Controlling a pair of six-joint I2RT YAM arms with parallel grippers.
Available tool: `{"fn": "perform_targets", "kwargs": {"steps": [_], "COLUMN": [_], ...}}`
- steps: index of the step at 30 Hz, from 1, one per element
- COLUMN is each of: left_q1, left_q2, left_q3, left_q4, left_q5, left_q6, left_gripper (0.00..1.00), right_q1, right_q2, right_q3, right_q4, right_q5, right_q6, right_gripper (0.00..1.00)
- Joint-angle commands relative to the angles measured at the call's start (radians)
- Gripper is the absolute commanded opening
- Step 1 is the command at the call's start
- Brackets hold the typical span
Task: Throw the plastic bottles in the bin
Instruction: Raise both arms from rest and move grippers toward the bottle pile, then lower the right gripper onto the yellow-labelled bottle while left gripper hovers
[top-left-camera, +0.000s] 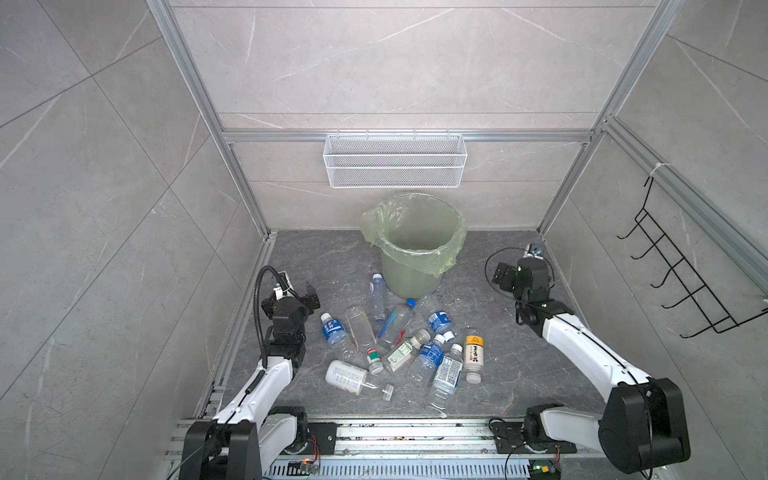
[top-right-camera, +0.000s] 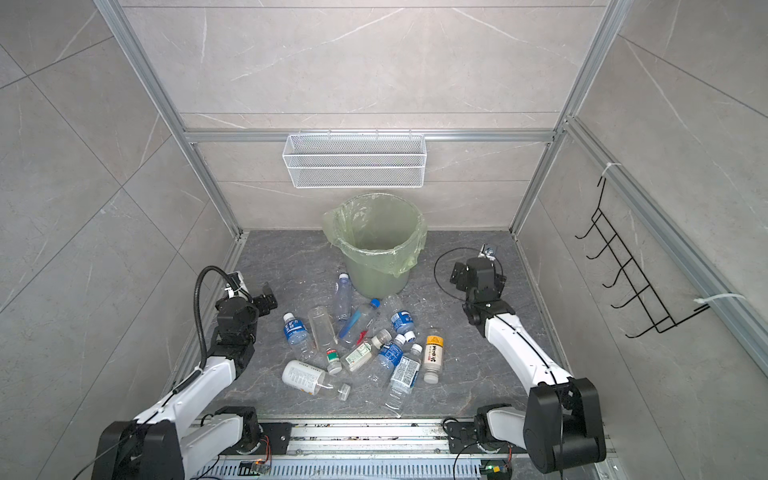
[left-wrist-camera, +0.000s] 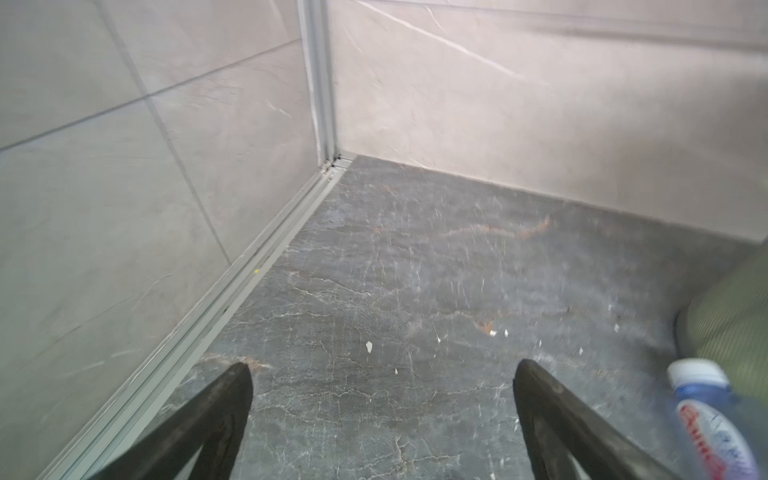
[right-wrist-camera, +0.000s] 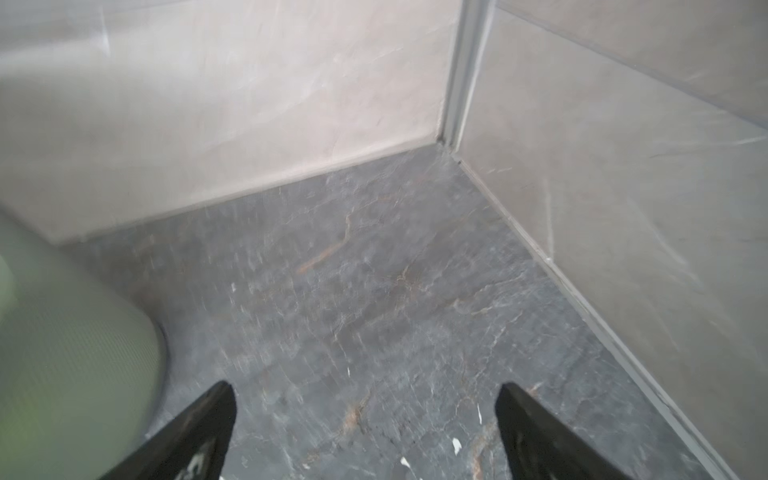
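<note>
Several plastic bottles (top-left-camera: 399, 345) (top-right-camera: 361, 345) lie in a heap on the dark stone floor, in front of the bin. One clear bottle (top-left-camera: 377, 297) lies closest to the bin; its white cap and blue-red label show in the left wrist view (left-wrist-camera: 702, 411). The bin (top-left-camera: 415, 245) (top-right-camera: 376, 245) stands upright by the back wall, lined with a light green bag. My left gripper (top-left-camera: 309, 297) (left-wrist-camera: 383, 368) hovers left of the heap, open over bare floor. My right gripper (top-left-camera: 500, 276) (right-wrist-camera: 365, 386) is open to the right of the bin (right-wrist-camera: 62, 353), with nothing between its fingers.
A white wire mesh basket (top-left-camera: 395, 160) hangs on the back wall above the bin. A black wire rack (top-left-camera: 681, 274) hangs on the right wall. Tiled walls with aluminium posts close in three sides. The arms' metal base rail (top-left-camera: 415, 432) runs along the front.
</note>
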Motion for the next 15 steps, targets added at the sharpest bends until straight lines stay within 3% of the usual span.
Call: {"fn": "perform_targets", "kwargs": {"steps": [1,4,6,9,15], "left_q1": [-0.079,-0.184,-0.224,-0.252,-0.318], "left_q2": [-0.055,-0.076,-0.080,-0.091,-0.144], "left_q3": [0.054,0.091,0.140,0.181,0.190], "left_q4": [-0.171,-0.211,-0.304,-0.398,-0.513], "left_q5": [-0.071,-0.074,-0.048,0.100,0.177], "left_q6": [-0.111,-0.115,-0.172,-0.226,-0.263], "left_gripper": [1.00,1.00,1.00,1.00,0.98], "right_q1": [0.007,0.031,0.073,0.154,0.254], "right_q2": [0.014,-0.032,-0.063,-0.130,-0.253], "right_q3": [0.122,0.116,0.114,0.081,-0.048], "right_q4": [-0.406,-0.420,-0.464,-0.525,-0.548], "right_q5": [-0.030,-0.153,-0.154,-0.129,-0.229], "right_q6": [0.170,0.156,0.144,0.136,0.192], "right_gripper": [0.99,0.99,0.99,0.99,0.97]}}
